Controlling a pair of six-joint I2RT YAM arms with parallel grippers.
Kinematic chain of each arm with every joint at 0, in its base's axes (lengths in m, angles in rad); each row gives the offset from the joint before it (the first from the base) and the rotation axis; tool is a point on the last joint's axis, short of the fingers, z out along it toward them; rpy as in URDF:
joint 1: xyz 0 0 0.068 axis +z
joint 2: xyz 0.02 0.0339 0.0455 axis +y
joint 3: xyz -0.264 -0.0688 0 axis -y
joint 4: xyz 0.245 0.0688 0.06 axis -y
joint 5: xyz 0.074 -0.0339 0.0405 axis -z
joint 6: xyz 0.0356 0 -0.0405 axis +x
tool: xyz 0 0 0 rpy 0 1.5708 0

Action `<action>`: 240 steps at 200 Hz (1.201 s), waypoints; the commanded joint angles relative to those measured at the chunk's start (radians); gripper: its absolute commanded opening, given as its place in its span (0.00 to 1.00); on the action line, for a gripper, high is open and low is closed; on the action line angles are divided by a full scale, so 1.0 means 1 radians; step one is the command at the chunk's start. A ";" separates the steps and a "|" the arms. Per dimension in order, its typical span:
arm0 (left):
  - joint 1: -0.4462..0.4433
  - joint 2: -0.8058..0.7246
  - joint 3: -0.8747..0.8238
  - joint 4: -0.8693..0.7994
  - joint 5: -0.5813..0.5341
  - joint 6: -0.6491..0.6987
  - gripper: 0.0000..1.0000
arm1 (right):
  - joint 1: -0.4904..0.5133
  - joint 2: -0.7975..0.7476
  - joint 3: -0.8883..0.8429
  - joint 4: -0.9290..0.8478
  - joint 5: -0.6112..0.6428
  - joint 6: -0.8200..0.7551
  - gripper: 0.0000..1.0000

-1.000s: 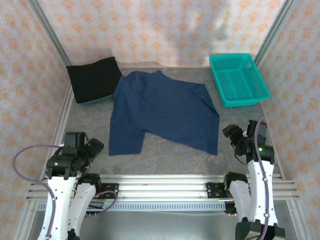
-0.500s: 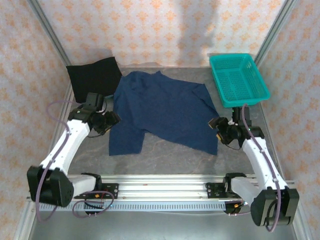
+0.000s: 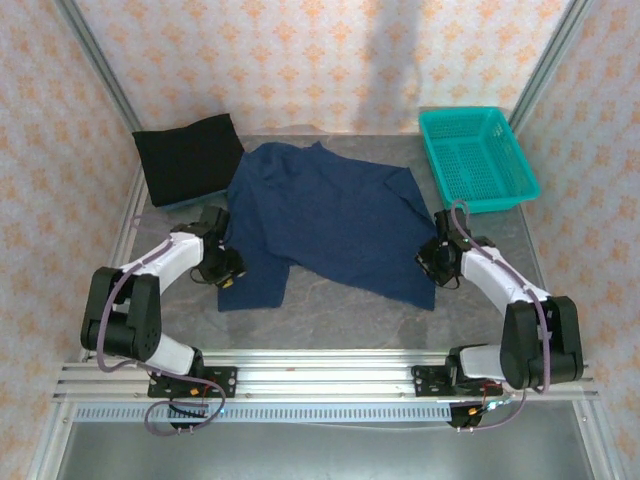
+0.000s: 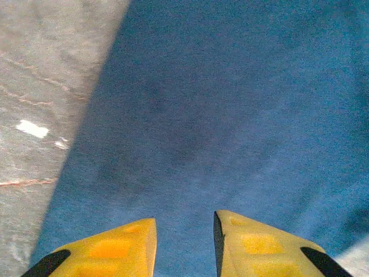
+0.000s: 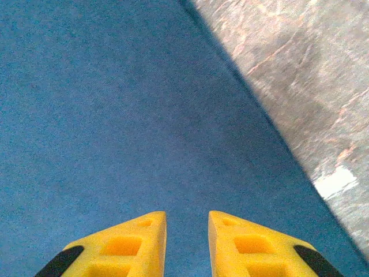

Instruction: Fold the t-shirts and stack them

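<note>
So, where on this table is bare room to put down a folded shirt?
Free: the near strip of table between the navy t-shirt and the front rail. Crowded: black t-shirt back left, teal basket back right, left fingers and right fingers at the navy shirt's side edges.

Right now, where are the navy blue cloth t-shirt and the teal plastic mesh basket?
navy blue cloth t-shirt (image 3: 330, 220): top view, middle of its body.
teal plastic mesh basket (image 3: 490, 203): top view, near rim.

navy t-shirt (image 3: 330, 225): spread out, table centre; black t-shirt (image 3: 187, 158): folded, far-left corner
</note>
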 commanded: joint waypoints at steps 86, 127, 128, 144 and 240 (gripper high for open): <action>0.047 -0.116 -0.217 -0.107 -0.129 -0.087 0.29 | 0.004 0.184 0.034 -0.081 0.246 -0.020 0.34; 0.037 -0.315 -0.347 -0.160 -0.090 -0.166 0.29 | 0.000 0.274 0.086 -0.136 0.299 -0.036 0.35; 0.038 -0.321 -0.348 -0.161 -0.089 -0.171 0.29 | 0.000 0.276 0.087 -0.139 0.301 -0.036 0.35; 0.038 -0.397 -0.382 -0.195 -0.086 -0.211 0.30 | -0.012 0.276 0.095 -0.152 0.330 -0.042 0.36; 0.011 -0.707 -0.280 -0.348 0.011 -0.299 0.63 | -0.103 0.159 0.096 -0.156 0.303 -0.093 0.51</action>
